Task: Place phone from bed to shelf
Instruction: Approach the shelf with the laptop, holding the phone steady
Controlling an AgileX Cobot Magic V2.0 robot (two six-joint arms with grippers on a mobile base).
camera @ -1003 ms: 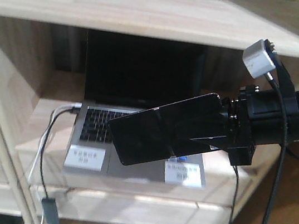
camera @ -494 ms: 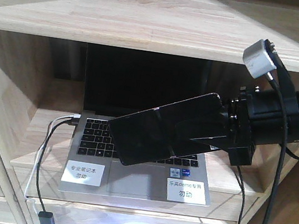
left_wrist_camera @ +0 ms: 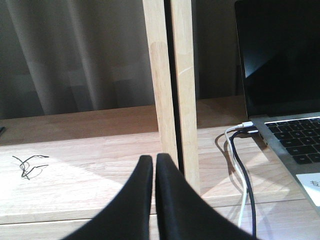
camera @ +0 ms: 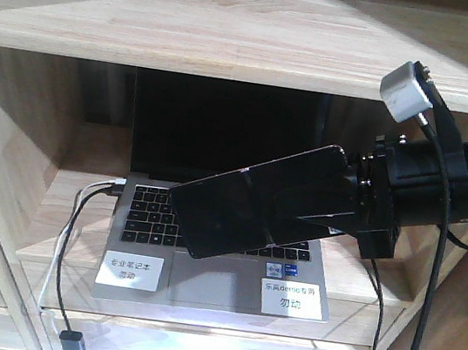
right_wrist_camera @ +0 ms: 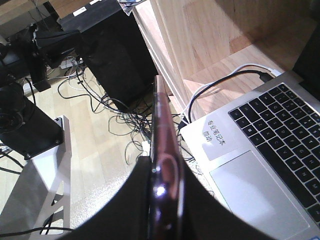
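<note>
Right pincer (camera: pixel 304 205), front camera: matte black throughout. Behind it I see a blocky black wrist housing (camera: pixel 407 194) with stepped edges, and a short black lug (camera: pixel 378 246) below that. Above and behind the pincer, a slanted black bracket (camera: pixel 445 129) carries a small silver-grey box (camera: pixel 405 92) with rounded corners and two metal studs (camera: pixel 422 71) on top. A thin black cable (camera: pixel 432 284) runs from the box down behind the pincer. A second black cable (camera: pixel 377 313) drops from under the housing.

Left pincer (left_wrist_camera: pixel 154 159), my wrist view: two smooth black fingers (left_wrist_camera: pixel 172 200), broad at the base and curving to narrow rounded tips.
</note>
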